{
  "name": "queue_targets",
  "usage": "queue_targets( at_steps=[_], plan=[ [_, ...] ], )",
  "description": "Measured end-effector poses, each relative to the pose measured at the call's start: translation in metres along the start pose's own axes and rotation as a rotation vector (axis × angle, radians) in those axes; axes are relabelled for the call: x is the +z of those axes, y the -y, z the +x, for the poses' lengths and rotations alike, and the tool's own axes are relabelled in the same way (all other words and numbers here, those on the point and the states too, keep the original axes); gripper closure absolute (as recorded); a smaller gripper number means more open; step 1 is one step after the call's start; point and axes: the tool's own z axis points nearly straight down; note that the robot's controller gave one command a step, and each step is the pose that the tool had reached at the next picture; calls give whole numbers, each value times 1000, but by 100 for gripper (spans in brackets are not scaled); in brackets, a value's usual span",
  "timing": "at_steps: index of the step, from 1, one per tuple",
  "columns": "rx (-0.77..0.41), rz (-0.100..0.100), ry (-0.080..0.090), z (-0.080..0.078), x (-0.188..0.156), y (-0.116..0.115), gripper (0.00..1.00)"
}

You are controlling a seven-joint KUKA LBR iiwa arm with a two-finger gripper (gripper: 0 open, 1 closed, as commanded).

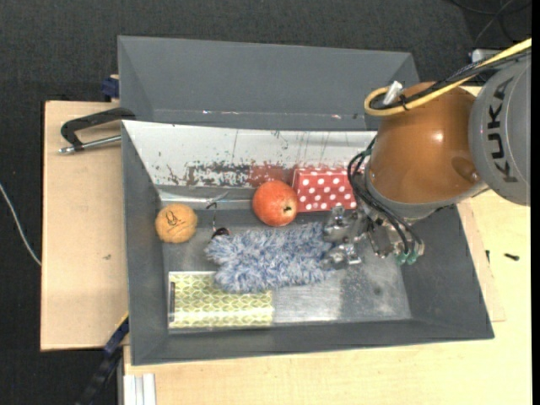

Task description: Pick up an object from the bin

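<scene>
Camera view: our gripper (344, 241) sat low at the rt end of the fluffy blue-grey mop head (266, 258), mid-bin; open or closed, we couldn't tell. We reckoned it should centre on the pile, clear of the red apple (275, 203).

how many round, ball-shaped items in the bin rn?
2. An orange ball on the left side, and a red apple mid-bin beside the red polka-dot box. The arm covers the right side, so another may be hidden.
</scene>
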Motion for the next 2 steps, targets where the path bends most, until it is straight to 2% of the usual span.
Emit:
queue_targets(
  at_steps=[1, 2],
  plan=[
    [0, 0, 0, 0, 0, 0, 100],
    [-259, 0, 4, -50, -108, -18, 100]
  ],
)
